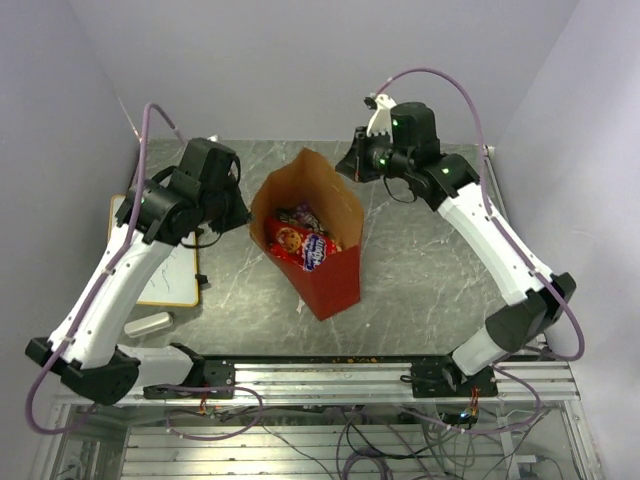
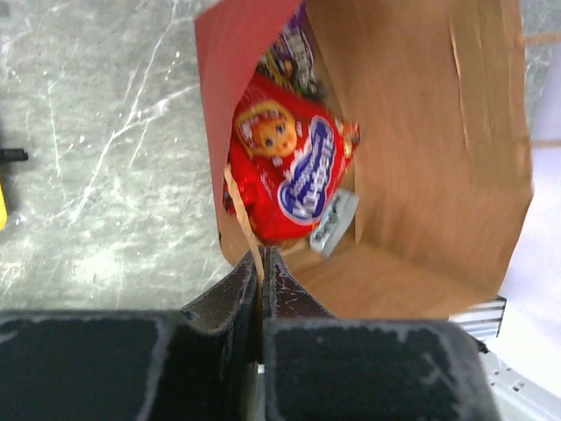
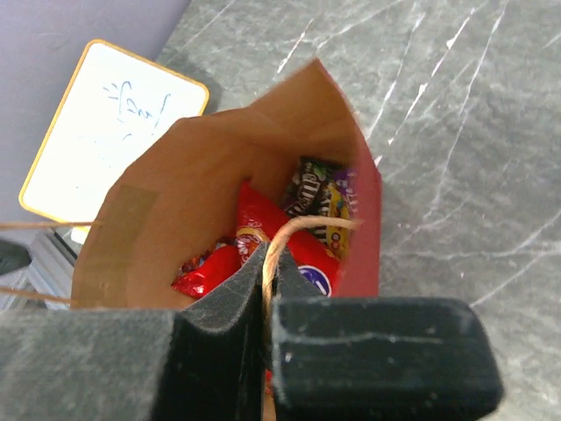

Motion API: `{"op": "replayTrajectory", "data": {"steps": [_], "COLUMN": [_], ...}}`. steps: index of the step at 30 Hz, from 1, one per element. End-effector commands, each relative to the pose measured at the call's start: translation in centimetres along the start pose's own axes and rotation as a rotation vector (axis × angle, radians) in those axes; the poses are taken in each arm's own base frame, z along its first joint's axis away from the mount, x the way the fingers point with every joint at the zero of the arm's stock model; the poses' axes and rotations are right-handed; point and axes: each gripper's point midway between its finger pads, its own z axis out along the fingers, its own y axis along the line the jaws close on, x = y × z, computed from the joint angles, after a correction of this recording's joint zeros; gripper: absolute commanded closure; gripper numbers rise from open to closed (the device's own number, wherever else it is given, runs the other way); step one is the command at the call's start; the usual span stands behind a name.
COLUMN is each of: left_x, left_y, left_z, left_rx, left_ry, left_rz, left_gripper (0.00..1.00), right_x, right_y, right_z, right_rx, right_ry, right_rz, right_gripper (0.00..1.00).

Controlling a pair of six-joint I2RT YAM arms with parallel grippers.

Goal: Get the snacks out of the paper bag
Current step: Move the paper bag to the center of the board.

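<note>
Top external view: bag (image 1: 335,280) stands, snacks (image 1: 303,243) inside — left gripper (image 2: 261,267) clamped on one handle, right gripper (image 3: 266,267) on the other (image 3: 302,226); opening step in hand — next, one arm must release and reach in

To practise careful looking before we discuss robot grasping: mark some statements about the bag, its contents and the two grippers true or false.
1. The chips are inside the bag. True.
2. The right gripper is open. False: it is shut on the bag's handle.
3. The left gripper grips the bag. True.
4. The whiteboard is in the bag. False: it lies on the table, beside the bag.
</note>
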Motion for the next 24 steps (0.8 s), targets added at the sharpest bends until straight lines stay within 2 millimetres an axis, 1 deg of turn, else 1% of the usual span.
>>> {"op": "replayTrajectory", "data": {"steps": [1, 3, 6, 8, 10, 13, 15, 16, 19, 22, 24], "left_x": [-4.0, -4.7, -5.2, -5.5, -5.5, -5.4, -5.2, -5.1, -4.4, -3.4, -3.2], "left_y": [-2.0, -1.9, -2.4, -2.8, -3.0, -3.2, -2.9, -2.6, -1.4, 0.0, 0.9], "left_z": [0.7, 1.9, 3.4, 4.1, 4.3, 4.2, 3.7, 3.4, 2.4, 1.8, 1.5], "left_rx": [0.044, 0.045, 0.108, 0.137, 0.149, 0.167, 0.158, 0.149, 0.12, 0.073, 0.043], "left_ry": [-0.085, -0.065, -0.007, 0.023, 0.038, 0.05, 0.052, 0.05, 0.045, 0.049, 0.033], "left_rz": [-0.001, -0.01, -0.039, -0.046, -0.039, -0.044, -0.053, -0.059, -0.086, -0.118, -0.129], "left_gripper": [0.91, 0.93, 0.93, 0.93, 0.92, 0.85, 0.76, 0.68, 0.53, 0.43, 0.38], "right_x": [-0.5, 0.8, 2.7, 3.6, 4.2, 5.0, 5.5, 5.7, 5.7, 5.3, 5.5], "right_y": [1.8, 1.9, 1.7, 1.4, 1.3, 1.0, 0.8, 0.8, 0.9, 1.1, 1.1], "right_z": [-3.2, -3.8, -4.6, -5.2, -5.7, -6.3, -6.7, -6.9, -7.2, -7.7, -7.8], "right_rx": [-0.052, -0.061, -0.06, -0.047, -0.038, -0.023, -0.014, -0.018, -0.016, -0.022, -0.023], "right_ry": [-0.056, -0.045, -0.025, -0.016, -0.011, -0.006, -0.006, -0.005, -0.008, -0.01, -0.005], "right_rz": [0.027, 0.037, 0.072, 0.089, 0.097, 0.108, 0.116, 0.116, 0.109, 0.09, 0.086], "right_gripper": [1.0, 1.0, 1.0, 1.0, 1.0, 0.98, 0.97, 0.96, 0.95, 0.94, 0.94]}}
